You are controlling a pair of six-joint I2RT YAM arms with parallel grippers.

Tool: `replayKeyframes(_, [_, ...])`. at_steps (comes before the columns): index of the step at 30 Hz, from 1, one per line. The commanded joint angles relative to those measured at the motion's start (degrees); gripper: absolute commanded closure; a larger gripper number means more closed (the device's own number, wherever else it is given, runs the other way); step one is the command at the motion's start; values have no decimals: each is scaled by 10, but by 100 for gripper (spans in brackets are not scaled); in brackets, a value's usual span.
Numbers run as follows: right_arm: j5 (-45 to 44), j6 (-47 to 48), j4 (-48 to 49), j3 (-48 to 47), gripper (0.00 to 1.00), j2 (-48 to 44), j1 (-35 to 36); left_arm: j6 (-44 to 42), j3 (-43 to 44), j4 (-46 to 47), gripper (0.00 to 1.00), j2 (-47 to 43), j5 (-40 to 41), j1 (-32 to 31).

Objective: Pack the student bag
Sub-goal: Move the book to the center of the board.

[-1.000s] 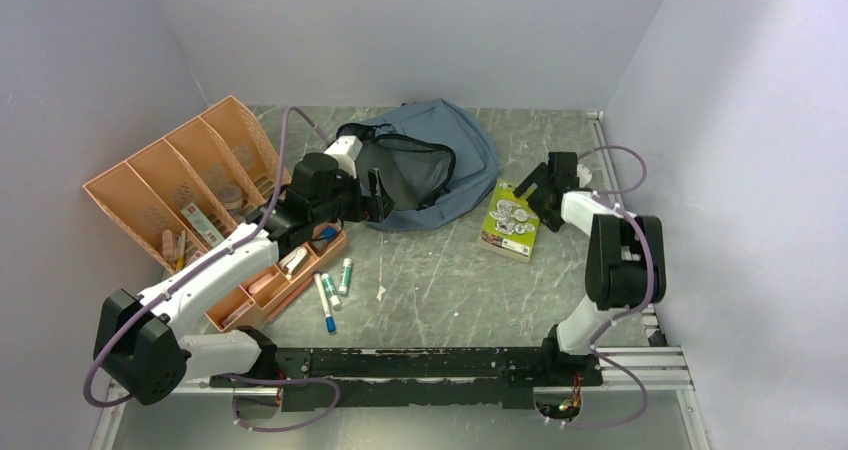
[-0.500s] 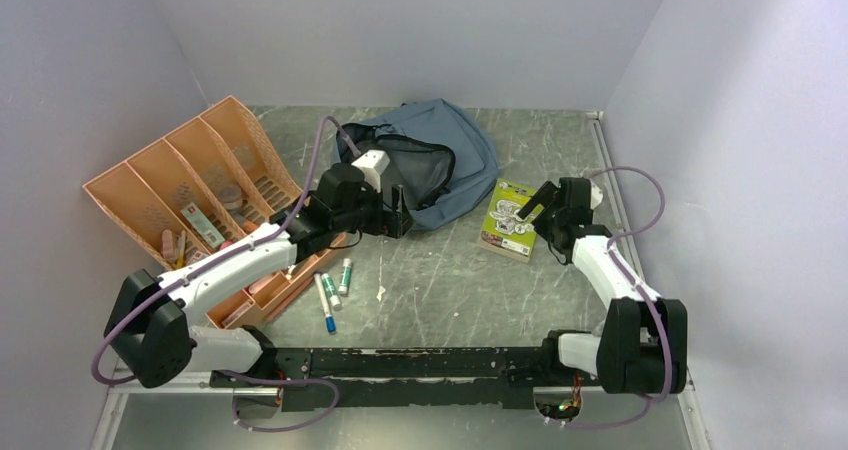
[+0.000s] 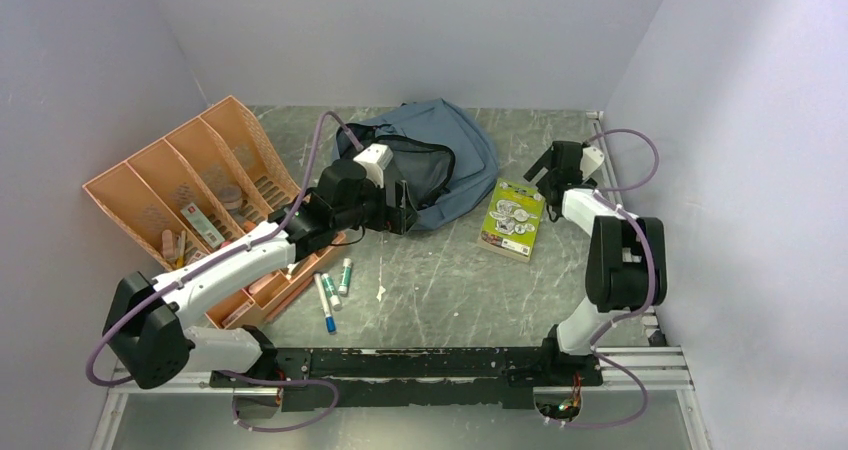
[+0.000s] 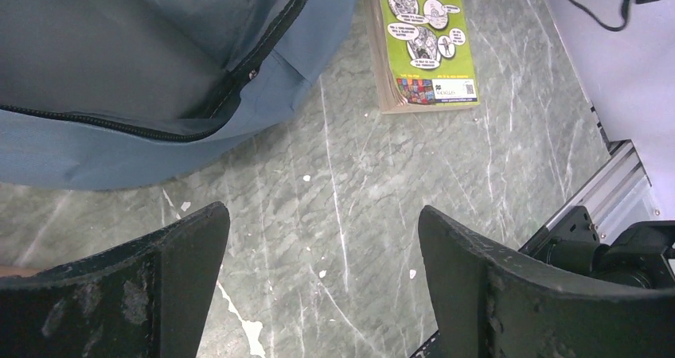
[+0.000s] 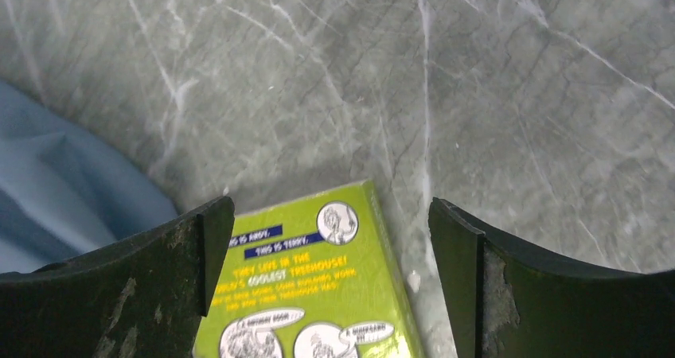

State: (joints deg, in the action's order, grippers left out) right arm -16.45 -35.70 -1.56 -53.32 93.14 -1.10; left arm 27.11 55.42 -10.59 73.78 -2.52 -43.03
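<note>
The student bag [image 3: 455,150] is a grey-blue backpack lying at the back middle of the table, its main zipper gaping open [image 4: 119,48]. A lime-green comic book [image 3: 512,218] lies flat just right of it. My left gripper [image 3: 402,208] hovers open at the bag's near edge; in the left wrist view [image 4: 324,247] only bare table shows between its fingers. My right gripper [image 3: 547,168] stands open over the book's far end [image 5: 306,278], with the bag's fabric [image 5: 56,191] to its left. Neither gripper holds anything.
A large orange divided organiser [image 3: 175,185] with small items stands at the left. A smaller orange tray [image 3: 262,288] sits under my left arm. Two glue sticks and a marker lie on the table in front. A metal rail [image 3: 450,362] runs along the near edge, and walls close in on the sides.
My left gripper has shifted right along the bag's near edge. My right arm swung toward the near side, then back, and now sits over the book's far end.
</note>
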Motion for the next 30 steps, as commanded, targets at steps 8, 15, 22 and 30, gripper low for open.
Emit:
replayKeyframes(8, [-54,18,1,-95,4,142,-3,-8,6,-6,8,-13,16,-5])
replayKeyframes(15, [-51,45,-87,-128,7,162,4,-8,9,3,8,5,7,-5])
replayKeyframes(22, [-7,65,-143,-92,10,130,45,-11,-4,8,8,13,7,-7])
replayKeyframes(30, [23,52,-170,4,11,19,105,-9,-32,22,8,19,-1,-13])
